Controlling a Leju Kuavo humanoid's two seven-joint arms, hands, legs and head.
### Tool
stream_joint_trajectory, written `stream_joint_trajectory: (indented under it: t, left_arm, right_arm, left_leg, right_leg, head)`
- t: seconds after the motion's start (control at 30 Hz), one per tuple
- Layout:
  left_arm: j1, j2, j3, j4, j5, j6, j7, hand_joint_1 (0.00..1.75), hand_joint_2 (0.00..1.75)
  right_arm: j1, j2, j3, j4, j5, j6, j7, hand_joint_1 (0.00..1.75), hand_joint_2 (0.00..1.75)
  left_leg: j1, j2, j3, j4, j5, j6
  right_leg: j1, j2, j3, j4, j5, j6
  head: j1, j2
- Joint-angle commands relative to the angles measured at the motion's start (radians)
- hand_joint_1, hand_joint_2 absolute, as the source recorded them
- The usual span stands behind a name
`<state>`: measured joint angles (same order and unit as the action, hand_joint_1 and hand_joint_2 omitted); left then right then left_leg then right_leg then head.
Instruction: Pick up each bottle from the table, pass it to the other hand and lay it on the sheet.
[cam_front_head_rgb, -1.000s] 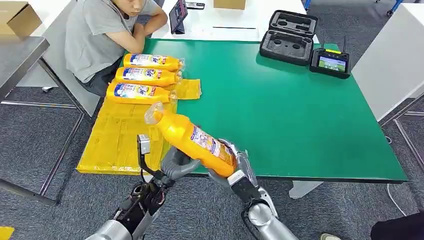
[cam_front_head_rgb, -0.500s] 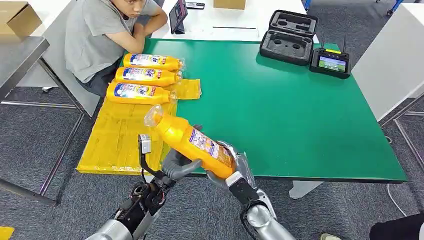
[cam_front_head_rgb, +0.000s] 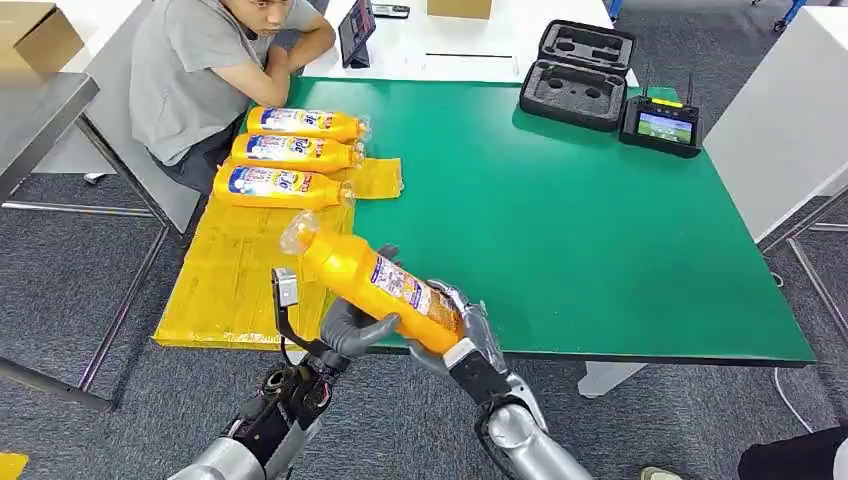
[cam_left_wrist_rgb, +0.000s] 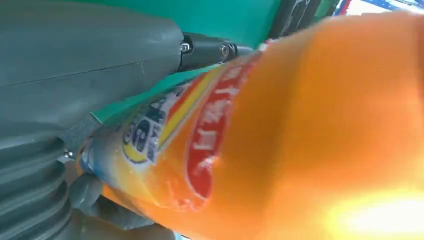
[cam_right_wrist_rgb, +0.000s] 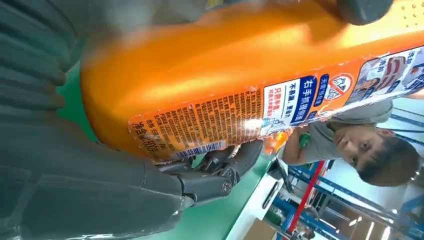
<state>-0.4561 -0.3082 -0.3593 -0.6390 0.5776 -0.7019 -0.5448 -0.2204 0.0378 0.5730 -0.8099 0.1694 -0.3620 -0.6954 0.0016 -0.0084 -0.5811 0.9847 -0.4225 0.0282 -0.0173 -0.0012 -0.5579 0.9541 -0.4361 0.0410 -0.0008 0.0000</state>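
At the upper left of the head view a person (cam_front_head_rgb: 200, 70) in a grey shirt sits at the corner of the green bench (cam_front_head_rgb: 600, 230). Just below, three orange bottles (cam_front_head_rgb: 290, 153) lie side by side on the yellow sheet (cam_front_head_rgb: 230, 280), which drapes over the bench's left edge. Lower centre, the left hand (cam_front_head_rgb: 352, 325) cups the middle of a fourth bottle (cam_front_head_rgb: 375, 280) from underneath, fingers curled up around it — the bottle tilts, its clear cap toward the sheet and its base low to the right. The right hand (cam_front_head_rgb: 462, 325) wraps that base, so both hands grip the same bottle above the bench's near edge. At the upper right sit an open black case (cam_front_head_rgb: 578, 75) and a controller (cam_front_head_rgb: 659, 125) with a lit screen.
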Motion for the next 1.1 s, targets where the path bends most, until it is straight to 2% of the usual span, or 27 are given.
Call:
stream_joint_trajectory:
  t: [0.03,0.13,0.17,0.2,0.27,0.37,0.43,0.5,1.1]
  left_arm:
    - [-0.052,0.023,-0.015,0.063,-0.013,-0.003,-0.02,1.75,1.75]
    - [-0.048,0.027,-0.023,0.048,-0.026,-0.029,-0.057,1.75,1.75]
    - [-0.047,0.024,-0.027,0.047,-0.026,-0.042,-0.057,1.66,1.75]
    - [-0.049,0.024,-0.028,0.05,-0.025,-0.046,-0.05,1.75,1.75]
    - [-0.049,0.025,-0.032,0.041,-0.05,-0.01,-0.069,1.75,1.75]
    - [-0.048,0.028,-0.02,0.048,-0.033,-0.031,-0.062,1.75,1.75]
    - [-0.047,0.03,-0.018,0.048,-0.03,-0.037,-0.06,1.75,1.75]
    - [-0.046,0.03,-0.017,0.046,-0.029,-0.043,-0.06,1.75,1.75]
    - [-0.045,0.03,-0.016,0.046,-0.027,-0.046,-0.058,1.75,1.75]
  right_arm:
    - [-0.037,-0.007,0.02,0.057,-0.013,0.002,-0.003,1.75,1.75]
    - [-0.039,-0.009,0.013,0.054,-0.017,0.002,-0.003,1.75,1.75]
    - [-0.039,-0.012,0.009,0.052,-0.018,0.003,-0.003,1.75,1.75]
    - [-0.04,-0.013,0.008,0.051,-0.018,0.002,-0.003,1.75,1.75]
    - [-0.041,-0.014,0.001,0.049,-0.018,-0.003,-0.003,1.75,1.75]
    - [-0.042,-0.016,-0.006,0.039,-0.024,0.007,-0.003,1.75,1.75]
    - [-0.042,-0.015,-0.008,0.039,-0.024,0.007,-0.003,1.71,1.75]
    - [-0.042,-0.013,-0.012,0.039,-0.027,0.007,-0.003,1.55,1.75]
    - [-0.042,-0.012,-0.013,0.039,-0.028,0.006,-0.003,1.55,1.75]
  left_leg:
    - [0.001,0.002,0.002,0.001,-0.002,-0.002]
    - [0.001,0.001,0.002,0.001,-0.001,-0.001]
    - [0.0,0.001,0.001,0.0,-0.001,-0.001]
    - [0.001,0.002,0.003,0.002,-0.002,-0.001]
    - [0.0,0.001,0.001,0.0,0.0,-0.001]
    - [0.0,0.001,0.001,0.0,0.0,-0.001]
    - [0.0,0.002,0.001,0.001,-0.001,-0.001]
    - [0.0,0.002,0.002,0.001,-0.001,-0.001]
    - [0.0,0.001,0.001,0.0,0.0,-0.001]
  right_leg:
    - [0.001,0.001,0.002,0.001,-0.001,-0.002]
    - [0.001,0.001,0.002,0.001,-0.001,-0.002]
    - [0.001,0.001,0.001,0.0,0.0,-0.001]
    - [0.001,0.002,0.002,0.001,-0.001,-0.002]
    - [0.0,0.0,0.001,0.0,0.0,-0.001]
    - [0.0,0.001,0.0,0.0,0.0,-0.001]
    - [0.001,0.001,0.001,0.001,0.0,-0.001]
    - [0.0,0.001,0.001,0.001,-0.001,-0.002]
    - [0.0,0.001,0.0,0.0,0.0,-0.001]
  head:
    - [0.0,0.0]
    - [0.0,0.0]
    - [0.0,0.0]
    - [0.0,0.0]
    - [0.0,0.0]
    - [0.0,0.0]
    - [0.0,0.0]
    - [0.0,0.0]
    - [0.0,0.0]
